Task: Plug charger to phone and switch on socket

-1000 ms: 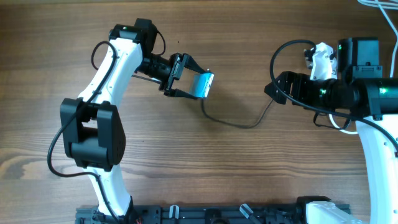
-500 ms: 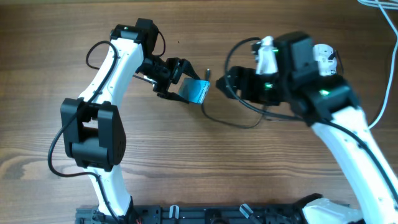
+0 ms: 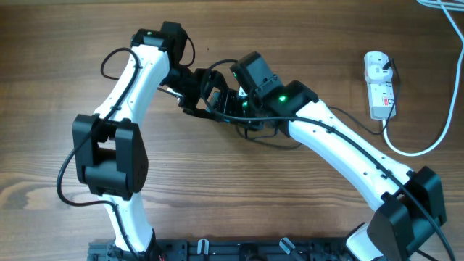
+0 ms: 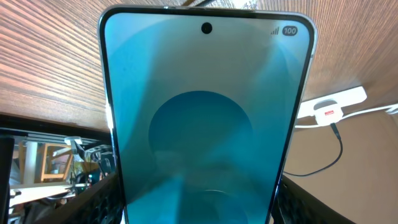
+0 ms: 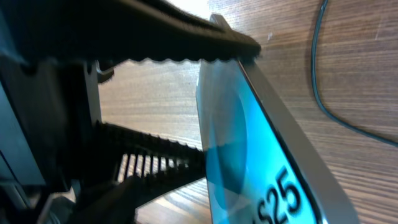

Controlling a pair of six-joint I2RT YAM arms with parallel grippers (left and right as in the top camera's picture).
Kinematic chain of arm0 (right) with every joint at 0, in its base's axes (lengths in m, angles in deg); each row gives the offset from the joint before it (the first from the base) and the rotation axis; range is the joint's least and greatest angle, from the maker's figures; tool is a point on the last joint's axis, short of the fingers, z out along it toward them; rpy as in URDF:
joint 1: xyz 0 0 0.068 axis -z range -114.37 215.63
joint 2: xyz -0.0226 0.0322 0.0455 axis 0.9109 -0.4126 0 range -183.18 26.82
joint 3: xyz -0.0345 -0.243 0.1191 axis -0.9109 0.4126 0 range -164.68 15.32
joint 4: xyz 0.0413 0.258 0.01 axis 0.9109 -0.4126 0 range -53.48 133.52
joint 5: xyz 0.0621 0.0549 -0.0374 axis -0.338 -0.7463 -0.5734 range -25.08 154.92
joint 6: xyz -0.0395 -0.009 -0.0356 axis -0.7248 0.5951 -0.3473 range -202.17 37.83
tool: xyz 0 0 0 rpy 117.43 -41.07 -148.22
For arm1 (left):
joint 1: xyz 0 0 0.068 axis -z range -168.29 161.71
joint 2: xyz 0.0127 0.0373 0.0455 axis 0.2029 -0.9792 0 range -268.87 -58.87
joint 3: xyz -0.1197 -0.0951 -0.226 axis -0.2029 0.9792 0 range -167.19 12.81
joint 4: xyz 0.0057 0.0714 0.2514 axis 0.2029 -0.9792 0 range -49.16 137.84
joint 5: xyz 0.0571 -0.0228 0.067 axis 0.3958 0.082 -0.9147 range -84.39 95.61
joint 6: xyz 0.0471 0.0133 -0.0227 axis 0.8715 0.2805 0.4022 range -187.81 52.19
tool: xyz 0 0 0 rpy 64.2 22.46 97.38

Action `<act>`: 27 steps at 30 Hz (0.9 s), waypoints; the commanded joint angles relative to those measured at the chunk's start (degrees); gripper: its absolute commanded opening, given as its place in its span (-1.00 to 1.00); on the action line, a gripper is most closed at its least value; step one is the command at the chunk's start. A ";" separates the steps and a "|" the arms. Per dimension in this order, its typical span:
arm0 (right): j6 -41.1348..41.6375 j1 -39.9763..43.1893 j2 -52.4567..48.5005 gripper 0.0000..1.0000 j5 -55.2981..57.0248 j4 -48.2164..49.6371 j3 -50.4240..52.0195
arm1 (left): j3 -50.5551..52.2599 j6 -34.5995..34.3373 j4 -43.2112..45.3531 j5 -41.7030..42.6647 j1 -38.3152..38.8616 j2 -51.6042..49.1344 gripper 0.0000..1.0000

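Note:
The phone [image 4: 202, 118] has a teal screen and fills the left wrist view. It also shows edge-on in the right wrist view [image 5: 249, 162]. My left gripper [image 4: 199, 211] is shut on its long edges and holds it above the table [image 3: 205, 94]. In the overhead view my right wrist covers the phone. My right gripper [image 3: 223, 103] is right up against the phone; its fingers cannot be made out. The black charger cable [image 3: 290, 145] runs over the table toward the white socket [image 3: 379, 83] at the far right. Its plug tip is hidden.
The socket's white lead [image 3: 424, 148] loops right and runs up off the table's far right edge. The socket with its red mark also shows in the left wrist view [image 4: 329, 107]. Wooden table [image 3: 58, 109] all around.
My right arm has swung left from the socket to the phone, uncovering the socket. My left gripper has tilted the phone slightly and stayed put.

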 commanded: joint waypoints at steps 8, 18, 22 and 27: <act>0.31 -0.33 -1.44 -0.23 4.96 1.18 0.55 | -1.36 -0.79 -0.09 1.16 0.37 2.10 -0.92; 0.35 -0.33 -1.44 -0.81 8.55 1.99 0.55 | -1.36 -0.79 -0.09 1.16 0.37 2.10 -0.92; 0.37 -0.33 -1.44 -0.91 7.43 2.23 0.52 | -1.36 -0.79 -0.09 1.16 0.37 2.10 -0.90; 0.33 -0.07 -1.18 -0.91 6.99 1.95 0.52 | -1.36 -0.76 -0.09 1.16 0.37 2.10 -0.58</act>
